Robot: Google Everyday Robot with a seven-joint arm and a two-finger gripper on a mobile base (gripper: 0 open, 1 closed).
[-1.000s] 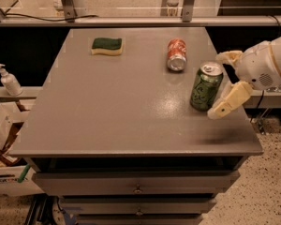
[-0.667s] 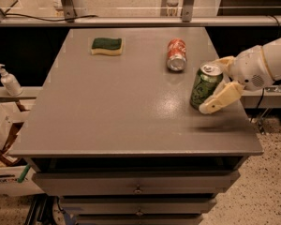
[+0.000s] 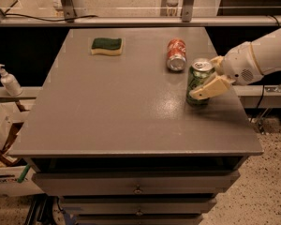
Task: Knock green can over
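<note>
The green can (image 3: pixel 195 78) stands upright near the right edge of the grey table (image 3: pixel 112 111), its silver top and pull-tab showing. My gripper (image 3: pixel 202 78) reaches in from the right on a white arm. It is partly open and closing, with the can between its fingers: the near tan finger (image 3: pixel 210 87) lies across the can's front right side, and the far finger (image 3: pixel 216 62) is behind the can's top. The near finger touches the can.
A red-orange soda can (image 3: pixel 176 55) lies on its side just behind and left of the green can. A green-and-yellow sponge (image 3: pixel 107 46) lies at the back left. The table's right edge is close behind the gripper. A soap bottle (image 3: pixel 8 81) stands off the table at left.
My gripper has moved left onto the green can, and the can has slid a little to the left while staying upright. The red can and sponge have not moved.
</note>
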